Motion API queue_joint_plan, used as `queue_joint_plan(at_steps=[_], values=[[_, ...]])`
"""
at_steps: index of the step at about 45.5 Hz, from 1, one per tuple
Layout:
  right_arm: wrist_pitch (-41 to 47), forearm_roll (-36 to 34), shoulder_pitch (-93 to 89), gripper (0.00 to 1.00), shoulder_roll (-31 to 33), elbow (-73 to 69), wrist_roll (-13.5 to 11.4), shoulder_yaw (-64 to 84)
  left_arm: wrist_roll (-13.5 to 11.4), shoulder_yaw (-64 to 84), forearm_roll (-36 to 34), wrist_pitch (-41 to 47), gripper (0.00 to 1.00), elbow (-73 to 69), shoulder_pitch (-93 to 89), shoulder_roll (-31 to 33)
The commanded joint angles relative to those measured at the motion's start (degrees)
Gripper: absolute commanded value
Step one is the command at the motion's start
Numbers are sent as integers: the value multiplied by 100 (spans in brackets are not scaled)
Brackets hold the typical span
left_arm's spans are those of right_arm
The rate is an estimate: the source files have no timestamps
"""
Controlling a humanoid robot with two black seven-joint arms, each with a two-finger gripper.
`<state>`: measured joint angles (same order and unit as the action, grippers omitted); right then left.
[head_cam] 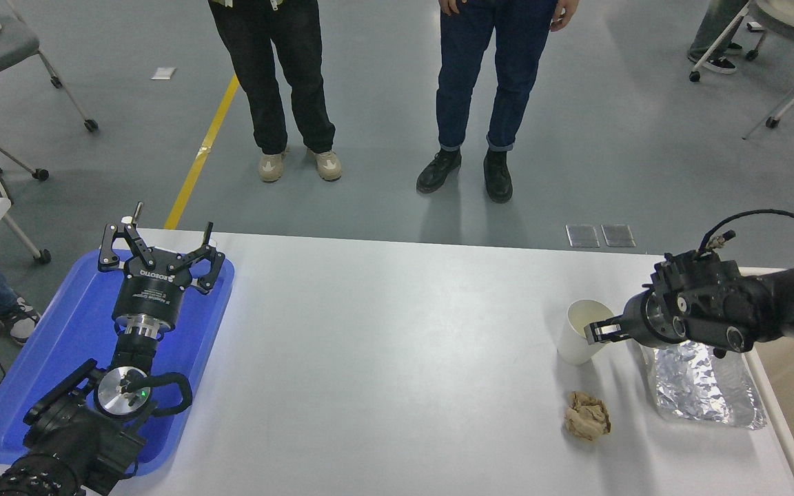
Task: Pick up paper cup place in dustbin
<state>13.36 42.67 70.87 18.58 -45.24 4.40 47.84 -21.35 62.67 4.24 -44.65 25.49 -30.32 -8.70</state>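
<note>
**Robot gripper at the rim of a paper cup**

At the lower left of the frame, the left gripper is parked over a flat blue plastic tray, its black fingers spread wide and holding nothing.

At the lower right, a crumpled brown paper ball lies on the white table. Right of it, a crinkled silver foil tray sits near the table's right edge.

Just above the ball stands the small white tapered paper cup, upright, with its cream inside showing. The right gripper comes in from the right edge with its tip at the cup's right rim. The visible fingers look close together, perhaps one inside the rim and one outside, but whether they have clamped on the wall cannot be told from this angle.

No dustbin is visible anywhere in the frame.

The risk, as a judgement: the cup is light and thin, so a sideways nudge from the arm could tip it toward the paper ball, and a hard pinch on the rim could crush it or let it slip loose when lifted.

At the top of the frame, two people stand on the grey floor beyond the table.
</note>
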Motion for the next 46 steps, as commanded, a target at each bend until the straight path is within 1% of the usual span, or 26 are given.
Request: queue_joint_plan(at_steps=[1,27,36,46], values=[[-26,4,-118,0,-56,112,8,-117,-1,0,-2,0,100,0,0,0],[35,-14,67,0,32,-37,52,-108,8,0,-2,0,100,0,0,0],[185,-31,506,0,383,-476,61,-55,8,0,-2,0,100,0,0,0],[563,-75,1735,0,946,-1574,87,524,8,0,-2,0,100,0,0,0]])
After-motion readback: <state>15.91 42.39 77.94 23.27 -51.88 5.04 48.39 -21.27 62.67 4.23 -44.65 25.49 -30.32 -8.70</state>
